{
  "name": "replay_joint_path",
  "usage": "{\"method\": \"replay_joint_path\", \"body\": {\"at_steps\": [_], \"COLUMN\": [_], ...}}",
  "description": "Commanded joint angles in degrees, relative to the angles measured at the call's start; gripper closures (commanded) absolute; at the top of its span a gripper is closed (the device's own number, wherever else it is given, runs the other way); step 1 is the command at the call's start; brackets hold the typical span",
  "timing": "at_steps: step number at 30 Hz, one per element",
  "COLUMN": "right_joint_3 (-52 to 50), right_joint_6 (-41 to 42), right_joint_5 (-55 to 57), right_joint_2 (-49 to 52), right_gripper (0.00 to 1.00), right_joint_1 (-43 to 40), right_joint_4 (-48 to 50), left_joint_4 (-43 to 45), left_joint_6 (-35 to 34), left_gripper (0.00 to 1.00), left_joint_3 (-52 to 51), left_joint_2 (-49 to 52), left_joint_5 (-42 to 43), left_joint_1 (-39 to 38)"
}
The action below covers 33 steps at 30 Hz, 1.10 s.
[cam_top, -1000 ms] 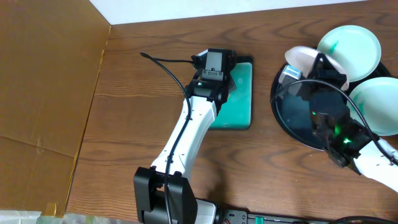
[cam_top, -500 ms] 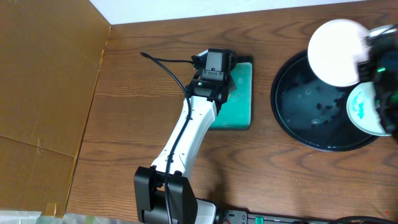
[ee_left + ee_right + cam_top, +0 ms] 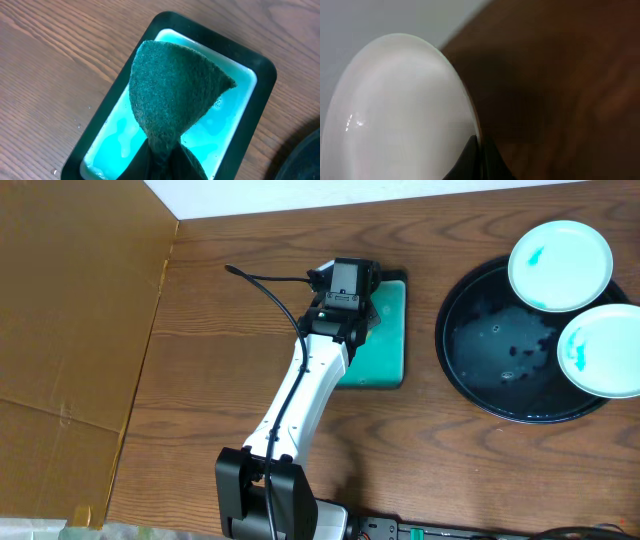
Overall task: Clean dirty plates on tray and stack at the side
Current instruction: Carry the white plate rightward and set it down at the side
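Wood worktop (image 3: 200, 380) | black tray (image 3: 490, 350) carries two teal-smeared plates (image 3: 560, 252) (image 3: 603, 350) | left pincer (image 3: 161, 156) clenched on green sponge (image 3: 175, 90) over teal dish (image 3: 111, 100) | right pincer (image 3: 479, 156) clenched on white plate (image 3: 395, 110) rim

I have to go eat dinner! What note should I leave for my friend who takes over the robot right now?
The left hand is shut on the green sponge, held over the teal dish.
The right hand is shut on the rim of a white plate, outside the overhead view; the side that shows has no smear.
The far plate and near plate lie on the black tray, both smeared teal.
Done: no stack in view yet.
Left: set the held plate at the side, wipe both smeared plates, stack them there.
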Motion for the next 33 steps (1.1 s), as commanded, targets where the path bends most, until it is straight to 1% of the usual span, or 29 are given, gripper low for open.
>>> {"method": "replay_joint_path", "body": {"at_steps": [1, 5, 9, 11, 12, 13, 14, 16, 18, 20, 22, 24, 27, 30, 33], "right_joint_3": [0.17, 0.17, 0.17, 0.17, 0.17, 0.17, 0.26, 0.61, 0.87, 1.40, 1.97, 2.67, 3.72, 4.15, 5.53], "right_joint_6": [6.03, 6.01, 5.73, 5.05, 4.52, 3.39, 2.25, 0.66, 0.11, -0.28, -2.14, -4.26, -9.16, -13.44, -18.45], "right_joint_5": [1.29, 6.08, 9.49, 9.42, 8.98, 8.39, 7.74, 5.95, 4.70, 3.48, 0.79, -2.27, -4.44, -4.37, -3.04], "right_joint_2": [4.72, 9.49, 11.87, 12.33, 12.35, 12.33, 12.17, 10.97, 9.14, 6.25, 2.62, -1.22, -5.20, -6.54, -5.60], "right_gripper": [0.99, 0.99, 0.99, 0.99, 0.96, 0.85, 0.65, 0.41, 0.39, 0.42, 0.49, 0.51, 0.49, 0.49, 0.44], "right_joint_1": [-1.73, -2.34, -2.32, -2.32, -2.29, -2.29, -2.32, -2.29, -2.29, -2.25, -2.08, -1.29, 0.98, 5.09, 10.91], "right_joint_4": [0.79, 1.90, 1.70, 1.68, 1.66, 1.77, 1.79, 1.44, 0.87, -0.22, -0.28, -0.31, -0.31, 0.00, -3.34], "left_joint_4": [0.15, 0.20, 0.24, 0.44, 0.55, 0.66, 0.70, 0.70, 0.68, 0.66, 0.66, 0.70, 0.66, 0.68, 0.66], "left_joint_6": [-0.70, -0.70, -0.72, -0.70, -0.72, -0.70, -0.70, -0.70, -0.70, -0.70, -0.70, -0.72, -0.70, -0.72, -0.72], "left_gripper": [0.93, 0.93, 0.93, 0.93, 0.93, 0.93, 0.93, 0.93, 0.93, 0.93, 0.93, 0.93, 0.93, 0.93, 0.93], "left_joint_3": [0.20, 0.20, 0.20, 0.20, 0.20, 0.20, 0.20, 0.20, 0.20, 0.20, 0.20, 0.20, 0.20, 0.20, 0.20], "left_joint_2": [0.70, 0.70, 0.70, 0.70, 0.70, 0.70, 0.70, 0.70, 0.70, 0.70, 0.70, 0.70, 0.70, 0.70, 0.70], "left_joint_5": [-0.39, -0.39, -0.39, -0.39, -0.39, -0.39, -0.39, -0.39, -0.39, -0.39, -0.39, -0.37, -0.37, -0.37, -0.35], "left_joint_1": [0.22, 0.22, 0.22, 0.22, 0.22, 0.22, 0.22, 0.22, 0.22, 0.22, 0.22, 0.22, 0.22, 0.22, 0.22]}}
